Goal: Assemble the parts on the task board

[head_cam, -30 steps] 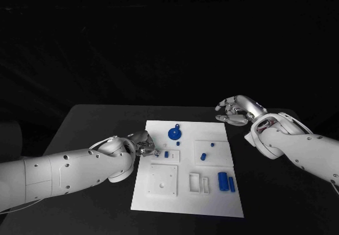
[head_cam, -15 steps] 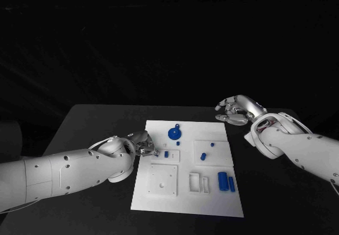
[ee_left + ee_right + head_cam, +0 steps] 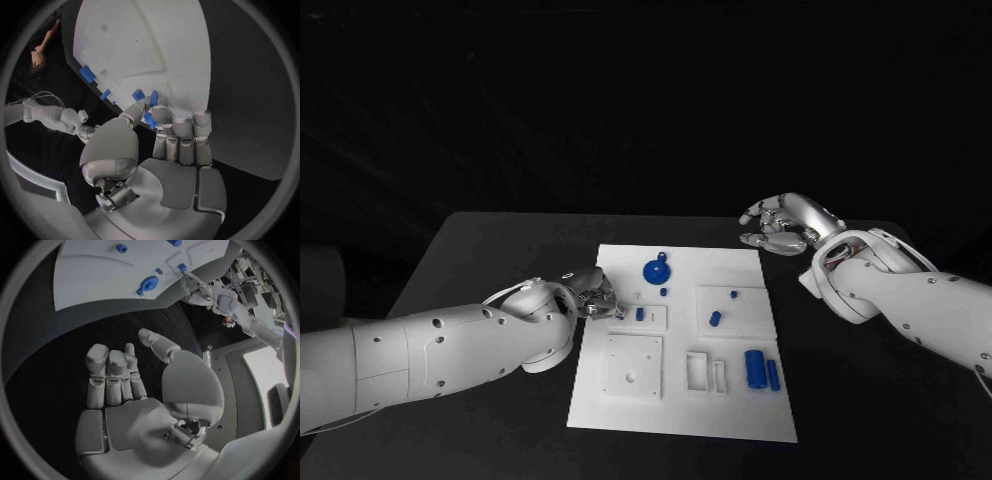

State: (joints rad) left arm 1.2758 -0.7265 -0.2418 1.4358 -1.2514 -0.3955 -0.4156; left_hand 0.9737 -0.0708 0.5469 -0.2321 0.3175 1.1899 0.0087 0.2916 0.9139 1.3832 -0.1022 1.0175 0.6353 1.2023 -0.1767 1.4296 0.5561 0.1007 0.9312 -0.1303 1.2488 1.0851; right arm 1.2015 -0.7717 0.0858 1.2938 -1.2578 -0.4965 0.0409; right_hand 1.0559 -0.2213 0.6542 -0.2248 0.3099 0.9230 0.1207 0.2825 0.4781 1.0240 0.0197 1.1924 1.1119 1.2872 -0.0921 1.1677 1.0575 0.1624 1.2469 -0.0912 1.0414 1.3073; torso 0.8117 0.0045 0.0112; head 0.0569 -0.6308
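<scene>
The left hand sits at the left edge of the task board, and its fingers are drawn together round a small blue part pinched against the thumb (the left wrist view shows this best). Right by the fingertips a short blue peg stands in a small square recess of the board. The right hand hovers over the black table just off the board's far right corner, holding nothing, its fingers loosely curled and apart.

Out on the board, a round blue wheel-like part lies near the far edge with a tiny blue piece beside it. A blue peg lies tilted in the middle. Two blue cylinders lie side by side toward the near right, long axes running near to far along the board. White blocks with slots sit beside them.
</scene>
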